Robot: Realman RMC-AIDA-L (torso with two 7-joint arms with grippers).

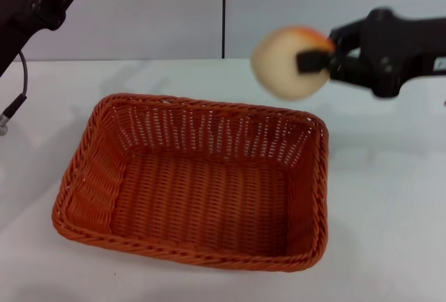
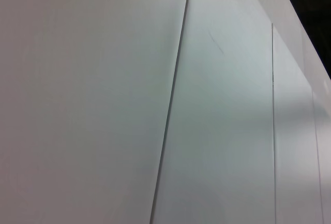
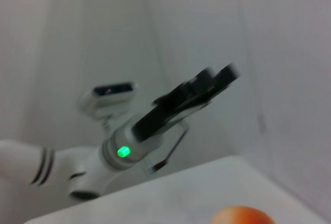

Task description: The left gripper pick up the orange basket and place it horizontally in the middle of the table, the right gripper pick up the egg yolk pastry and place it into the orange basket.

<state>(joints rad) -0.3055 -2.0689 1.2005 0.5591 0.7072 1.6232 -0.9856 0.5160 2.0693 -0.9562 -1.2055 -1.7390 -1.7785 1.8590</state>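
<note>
Nearest me sits the orange basket [image 1: 198,183], lying flat and lengthwise on the white table [image 1: 390,204], nothing inside it. Above its far right corner the right gripper [image 1: 312,61] reaches in from the right, fingers clamped on the egg yolk pastry [image 1: 287,63] (cream underside toward us, orange top turned away), held in the air. Up at the far left, the left gripper [image 3: 214,81] is raised clear; whether its fingers are parted I cannot tell.
</note>
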